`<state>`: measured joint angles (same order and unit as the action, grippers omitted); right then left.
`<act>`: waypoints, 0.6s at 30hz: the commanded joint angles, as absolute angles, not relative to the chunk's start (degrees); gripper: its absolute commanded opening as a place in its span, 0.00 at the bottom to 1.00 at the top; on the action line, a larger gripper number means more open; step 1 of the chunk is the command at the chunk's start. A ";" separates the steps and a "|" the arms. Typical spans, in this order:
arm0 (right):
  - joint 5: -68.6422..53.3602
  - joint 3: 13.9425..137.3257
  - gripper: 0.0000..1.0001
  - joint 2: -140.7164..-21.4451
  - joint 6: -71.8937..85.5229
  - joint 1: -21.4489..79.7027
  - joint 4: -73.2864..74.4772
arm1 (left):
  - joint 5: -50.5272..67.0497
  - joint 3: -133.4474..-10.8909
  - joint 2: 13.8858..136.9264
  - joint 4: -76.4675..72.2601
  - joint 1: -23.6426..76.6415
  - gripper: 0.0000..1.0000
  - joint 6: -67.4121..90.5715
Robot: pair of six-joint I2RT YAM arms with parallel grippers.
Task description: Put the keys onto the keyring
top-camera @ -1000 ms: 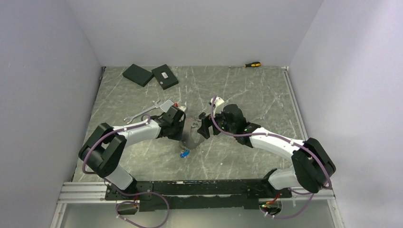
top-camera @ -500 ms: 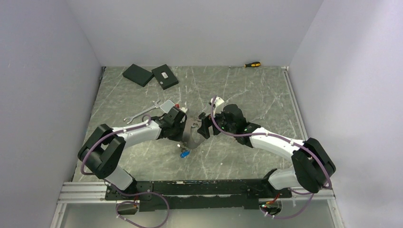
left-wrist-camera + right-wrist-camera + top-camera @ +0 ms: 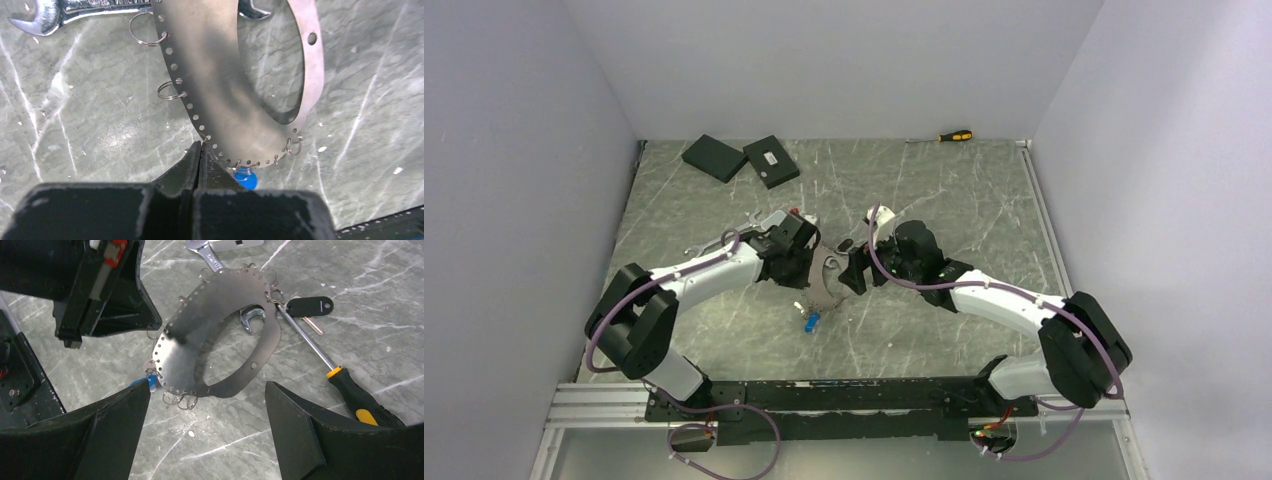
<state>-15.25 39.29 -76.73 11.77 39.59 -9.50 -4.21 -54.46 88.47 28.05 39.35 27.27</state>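
Grey-silver and flat, the perforated metal keyring (image 3: 175, 347) sits between your two arms near the middle of the marbled green counter (image 3: 944, 190). Your left pincer (image 3: 200, 150) has its fingers pressed together on the hoop's punched outer rim. From the tilt and the shadow beneath, I judge the hoop to be pinched there and raised on that side. That hold presents the row of holes and the small wire split rings (image 3: 170, 92) to the other arm.

Your right pincer (image 3: 207, 390) has its fingers wide apart and carries nothing. It faces the hoop's lower edge, which reads as the free hand kept ready to fetch a key while the left one steadies the hoop.

You have the small blue-headed key (image 3: 145, 384) right at the hoop's lower rim, beside a cluster of split rings; I cannot tell whether it is already hooked on. The black-headed key with the silver blade (image 3: 310, 306) lies loose on the counter just past the hoop's far rim. It rests against the metal shaft of the orange-and-black screwdriver (image 3: 350, 390), and that shaft runs in under the hoop. The silver open-ended wrench (image 3: 75, 10) lies behind the hoop, one jaw showing through the hole.

The black-headed key looks like your next pick. The screwdriver shaft crowds it, so a grasp there could nudge both.
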 commanded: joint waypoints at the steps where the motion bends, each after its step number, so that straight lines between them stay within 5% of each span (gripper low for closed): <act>1: -18.57 37.82 0.89 -73.88 10.37 39.99 -14.71 | -3.11 -59.05 85.78 32.75 39.55 0.00 30.79; 18: -28.77 22.94 0.84 -64.19 4.38 41.89 -41.17 | 6.39 -65.88 85.71 39.34 36.73 0.00 39.75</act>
